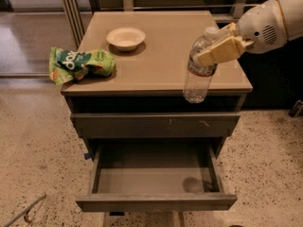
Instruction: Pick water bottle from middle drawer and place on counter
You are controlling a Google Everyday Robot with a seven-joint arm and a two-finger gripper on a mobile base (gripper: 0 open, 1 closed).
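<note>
My gripper (pixel 217 51) is shut on the water bottle (pixel 196 82), a clear ribbed bottle with a white cap. It grips the bottle's upper body, and the bottle hangs slightly tilted in the air just in front of the right part of the tan counter (pixel 161 60). The bottle's base shows in front of the counter's front edge. The middle drawer (pixel 151 181) stands pulled open below, and its grey inside holds nothing that I can see. My white arm comes in from the upper right.
A cream bowl (pixel 125 38) sits at the back left of the counter. A green snack bag (pixel 80 63) lies on its left edge. A closed drawer front with pale scratch marks (pixel 156 125) is above the open drawer. Speckled floor surrounds the cabinet.
</note>
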